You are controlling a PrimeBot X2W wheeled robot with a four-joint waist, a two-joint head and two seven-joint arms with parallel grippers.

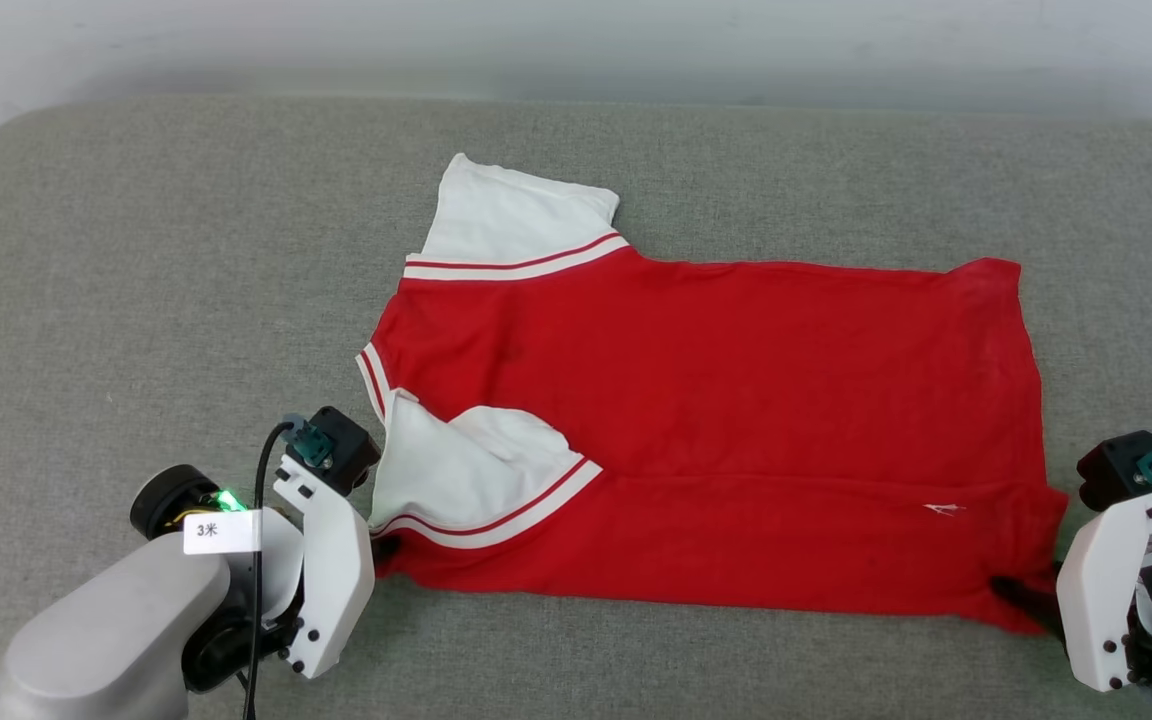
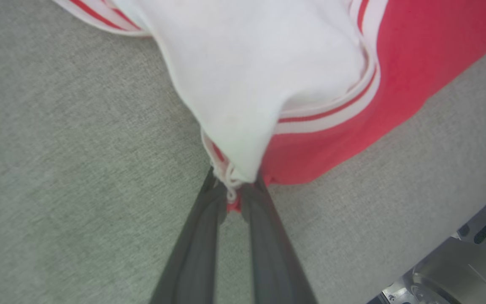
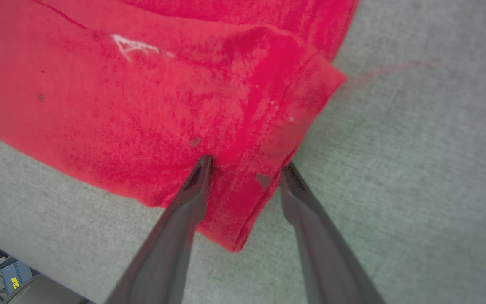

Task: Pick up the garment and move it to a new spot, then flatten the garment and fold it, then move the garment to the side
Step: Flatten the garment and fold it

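The red soft-fabric T-shirt with white short sleeves [image 1: 716,380] lies flat on the grey fabric-covered surface [image 1: 136,250]. Its long axis runs across the head view: collar and sleeve end toward the robot's left, hem toward its right. The far white sleeve [image 1: 511,215] sticks out from the shirt's back edge, away from the robot. The near white sleeve [image 1: 456,470] is folded in over the red body, its red-white striped trim [image 1: 511,515] slanting across it. A lengthwise crease runs along the shirt's near part, and a small white mark [image 1: 944,509] sits on it toward the hem end.

Around the shirt there is bare grey cloth on every side, and nothing lies on top of it.

The left tool [image 2: 234,194] reaches in low at the shirt's near collar-end corner, clenched on a bunched bit of white and red fabric. Its pale forearm [image 1: 106,640] with a small white label [image 1: 208,530] lies just off that corner.

The right tool [image 3: 246,169] is at the shirt's near hem corner [image 1: 1031,600] — its fingers spread apart. One dark finger [image 3: 201,173] rests on the red cloth, and the other is at the cloth's edge with the corner between them.
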